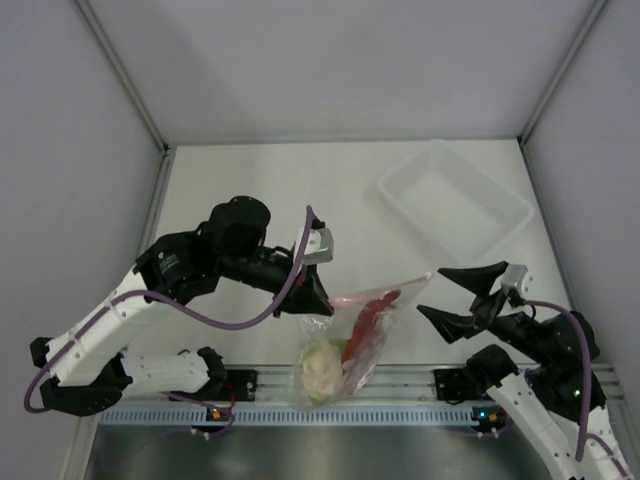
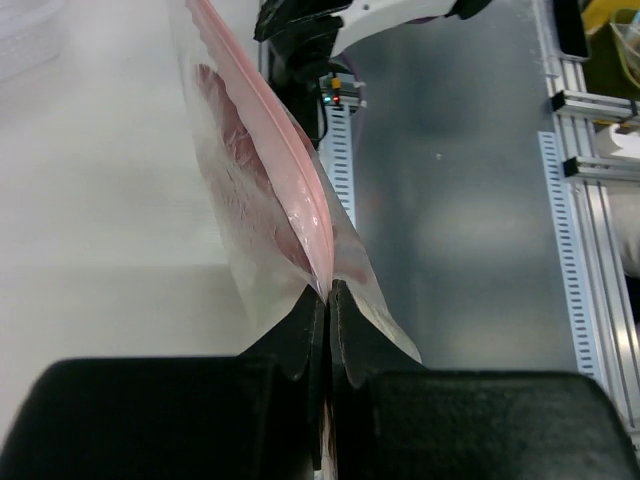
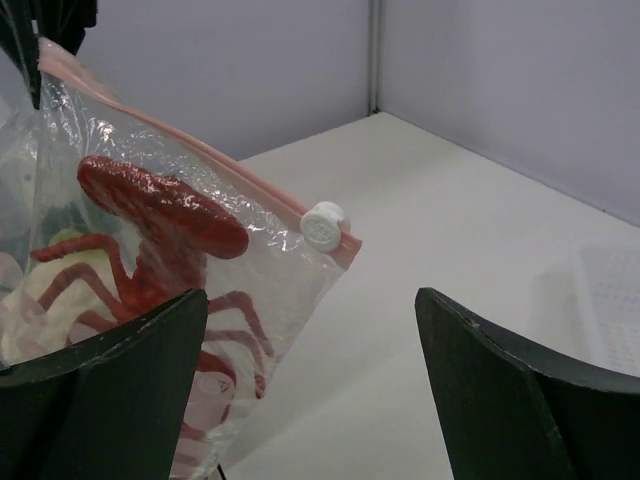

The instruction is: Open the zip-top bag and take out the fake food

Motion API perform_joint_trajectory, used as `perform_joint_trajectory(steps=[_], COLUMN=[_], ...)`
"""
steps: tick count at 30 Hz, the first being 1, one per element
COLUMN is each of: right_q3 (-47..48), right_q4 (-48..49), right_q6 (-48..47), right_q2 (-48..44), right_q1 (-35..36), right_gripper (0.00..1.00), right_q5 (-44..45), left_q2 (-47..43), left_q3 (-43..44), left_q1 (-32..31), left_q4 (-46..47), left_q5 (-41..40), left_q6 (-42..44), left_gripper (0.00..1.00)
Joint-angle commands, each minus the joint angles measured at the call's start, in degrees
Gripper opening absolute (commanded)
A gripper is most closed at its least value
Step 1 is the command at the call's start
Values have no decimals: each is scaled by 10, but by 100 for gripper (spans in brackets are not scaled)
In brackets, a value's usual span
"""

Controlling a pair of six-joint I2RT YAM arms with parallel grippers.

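The zip-top bag (image 1: pixel 352 335) hangs lifted over the table's front edge, its pink zip strip (image 1: pixel 375 292) running toward the right arm. My left gripper (image 1: pixel 318 297) is shut on the bag's left zip corner; the strip (image 2: pixel 285 180) runs away from the closed jaws. Inside are a red lobster (image 1: pixel 368 318) and a white-and-green leafy piece (image 1: pixel 321 368). The orange piece is hidden. My right gripper (image 1: pixel 438 292) is open, just right of the bag's end. The white zip slider (image 3: pixel 324 225) and lobster (image 3: pixel 160 215) show ahead of its spread fingers (image 3: pixel 110 390).
A rigid clear tray (image 1: pixel 455 198) stands at the back right. The metal rail (image 1: pixel 400 385) runs along the table's near edge below the hanging bag. Side walls close in the table at left and right.
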Motion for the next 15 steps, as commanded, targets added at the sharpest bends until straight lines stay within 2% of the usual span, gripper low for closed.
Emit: perform_joint_trajectory(steps=[1,3,5,8,9,10,12,15], right_q3=[-2,2,12,23,24,25,22,12], right_q4=[80,82,79,84,87,90,103,124], right_q6=[-25,-24,-22,-22,-22,-23,-25,-17], right_q2=[-27,-24,-10,6,8,8,2,-10], right_q1=[-6,-7,-7,-6,-7,-7,-7,-6], right_gripper=[86,85,79,62,52,48,45,49], right_q5=[-74,-91,-100,-137,-158,-165,-179,-159], left_q2=[-22,-29,-34,-39,-42,-44,-45,-45], left_q3=[6,2,1,1,1,1,1,1], left_q1=[-6,-7,-8,-9,-10,-9,-10,-10], left_q4=[29,30,29,30,29,29,30,30], left_q5=[97,131,138,149,152,147,148,161], left_q6=[29,38,44,48,52,52,53,56], left_gripper=[0,0,0,0,0,0,0,0])
